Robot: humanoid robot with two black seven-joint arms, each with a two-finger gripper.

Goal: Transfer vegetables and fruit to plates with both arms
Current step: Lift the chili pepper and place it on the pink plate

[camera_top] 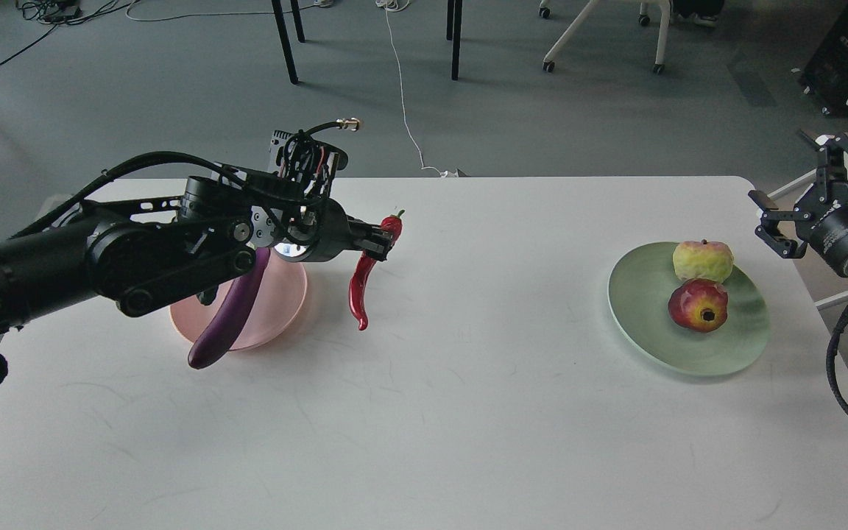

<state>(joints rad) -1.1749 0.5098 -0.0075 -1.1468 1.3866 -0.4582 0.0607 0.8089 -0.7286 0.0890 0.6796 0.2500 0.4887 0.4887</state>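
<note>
- My left arm (100,258) came in from the left edge and reached toward centre frame; its cables looped over the wrist.
- My left gripper (383,239) sat left of centre, fingers closed on the upper part of the red chili pepper (360,283), just below its green stem; the pepper hung down from the fingers, its tip pointing toward the white table (424,412); whether the tip touched the table I could not tell.
- The pink plate (280,305) lay just left of the hanging pepper, partly hidden under my left arm.
- The purple eggplant (229,320) lay across that plate, its lower end overhanging the near rim toward the lower left; its upper end was hidden behind my arm.
- The mint green plate (689,353) lay at the right of the frame, well apart from the pink one.
- The yellow-green fruit (702,260) sat on the far side of the green plate; the dark red fruit (698,305) sat just in front, touching it or nearly so.
- My right gripper (771,224) was at the right edge, beyond the table's right side, fingers spread apart and holding nothing.
</note>
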